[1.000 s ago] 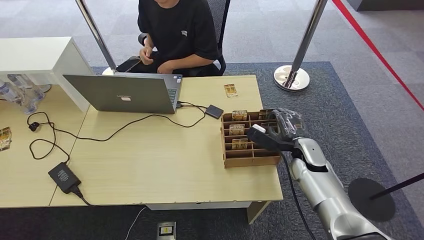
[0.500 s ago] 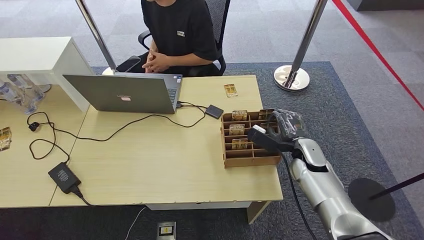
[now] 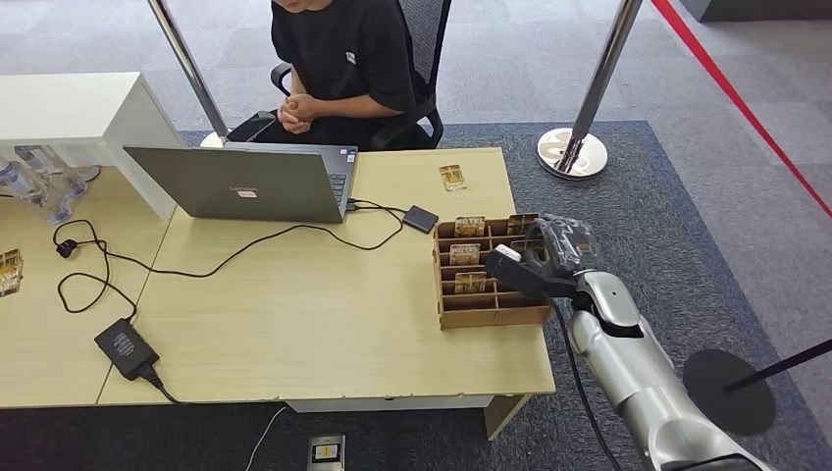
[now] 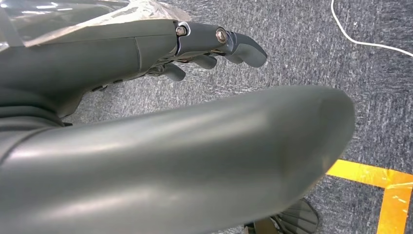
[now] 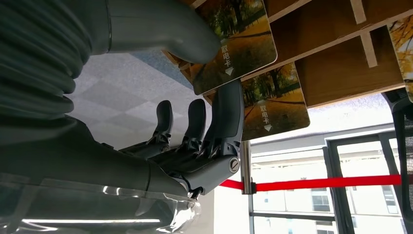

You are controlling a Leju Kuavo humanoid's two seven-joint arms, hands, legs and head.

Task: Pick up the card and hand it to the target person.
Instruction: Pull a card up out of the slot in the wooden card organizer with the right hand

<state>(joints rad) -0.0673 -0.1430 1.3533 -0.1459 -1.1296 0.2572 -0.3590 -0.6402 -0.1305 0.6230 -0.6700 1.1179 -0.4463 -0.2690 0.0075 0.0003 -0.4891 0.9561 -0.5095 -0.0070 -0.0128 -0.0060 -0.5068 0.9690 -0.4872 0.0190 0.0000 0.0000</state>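
Card (image 5: 234,46) pinched between thumb and fingers (image 5: 228,117) of right hand (image 3: 549,257); lift straight from wooden rack (image 3: 481,306), avoiding neighbouring cards.

Light wooden table (image 3: 324,324), seen from above. Near its right edge, a wooden rack (image 3: 489,273) of small compartments holding cards (image 3: 470,227). Right hand (image 3: 549,257) at the rack's right side, fingers curled over its edge; grip on a card cannot be told. Silver arm (image 3: 638,378) rising from the lower right. One loose card (image 3: 452,177) near the far edge. Open laptop (image 3: 240,183) at left, black cables (image 3: 235,255) trailing to a power brick (image 3: 126,347). Seated person (image 3: 348,64) in black beyond the table, hands clasped.
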